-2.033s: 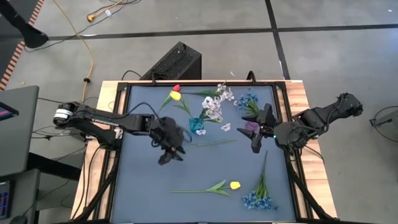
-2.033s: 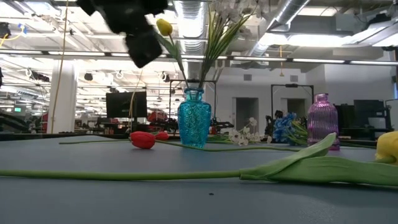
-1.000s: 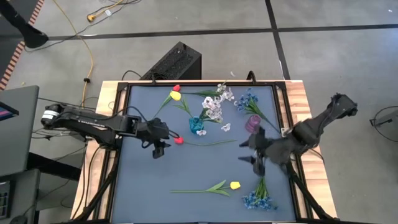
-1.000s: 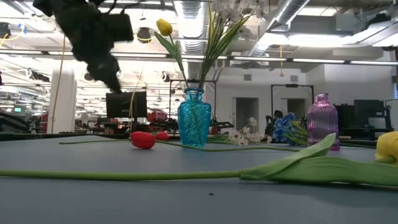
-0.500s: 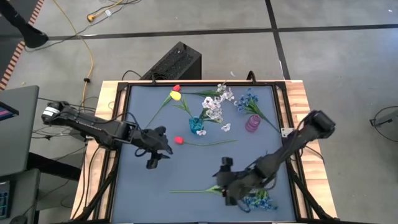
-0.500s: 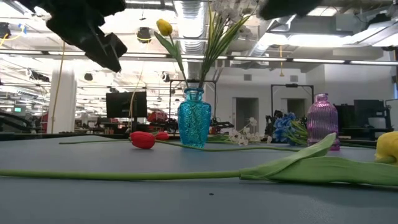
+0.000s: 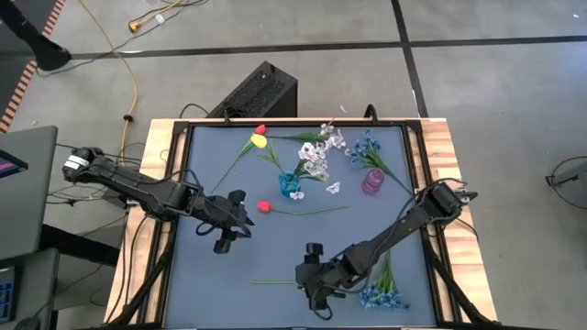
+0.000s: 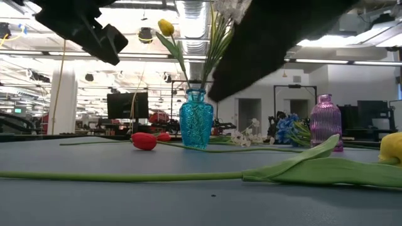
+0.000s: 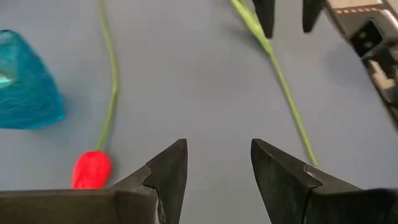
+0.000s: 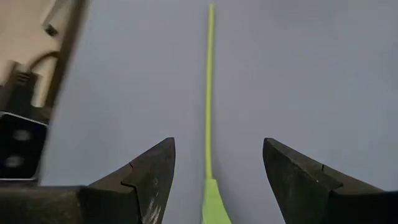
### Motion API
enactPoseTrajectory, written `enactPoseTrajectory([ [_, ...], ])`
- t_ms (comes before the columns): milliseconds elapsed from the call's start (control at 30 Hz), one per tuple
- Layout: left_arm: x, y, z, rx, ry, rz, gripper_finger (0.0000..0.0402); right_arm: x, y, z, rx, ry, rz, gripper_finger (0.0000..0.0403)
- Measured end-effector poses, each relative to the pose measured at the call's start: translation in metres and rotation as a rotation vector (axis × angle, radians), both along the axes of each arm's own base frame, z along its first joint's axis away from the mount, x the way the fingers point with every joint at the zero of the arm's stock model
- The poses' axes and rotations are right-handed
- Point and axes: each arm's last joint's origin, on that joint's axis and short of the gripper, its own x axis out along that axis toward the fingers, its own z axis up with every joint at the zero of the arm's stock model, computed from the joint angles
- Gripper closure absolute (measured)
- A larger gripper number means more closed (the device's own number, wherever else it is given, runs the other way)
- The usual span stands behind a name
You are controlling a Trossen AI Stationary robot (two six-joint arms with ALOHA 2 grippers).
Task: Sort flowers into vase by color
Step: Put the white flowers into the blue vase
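Right hand (image 7: 312, 291) has swung near, open over yellow tulip stem (image 10: 209, 93); left hand (image 9: 217, 165) open, empty; several flowers unsorted.

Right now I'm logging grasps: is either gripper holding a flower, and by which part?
Nothing is held. The right gripper is open, straddling the yellow tulip's stem without closing on it. The left gripper is open and empty, near the red tulip.

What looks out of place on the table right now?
Nothing is spilled or knocked over. Both vases stand upright: the blue vase holds flowers, the purple vase looks empty. A red tulip, a yellow tulip and a blue spray lie unsorted on the mat.
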Motion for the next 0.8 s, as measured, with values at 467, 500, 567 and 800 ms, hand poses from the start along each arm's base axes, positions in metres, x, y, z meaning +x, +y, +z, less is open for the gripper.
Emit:
enactPoseTrajectory([
  [467, -0.001, 0.002, -0.002, -0.044, 0.033, 0.088, 0.0236, -0.057, -0.036, 0.079, -0.024, 0.155, -0.094, 0.0133],
  [500, -0.002, 0.005, -0.003, -0.023, 0.044, 0.102, 0.0236, -0.064, -0.042, 0.089, -0.008, 0.153, -0.119, 0.0133],
  [567, -0.002, 0.015, -0.005, 0.023, 0.068, 0.145, 0.0236, -0.077, -0.053, 0.106, 0.013, 0.158, -0.172, 0.0133],
  [800, -0.001, 0.081, -0.006, 0.082, 0.098, 0.286, 0.0236, -0.112, -0.08, 0.152, -0.02, 0.022, -0.306, 0.0133],
])
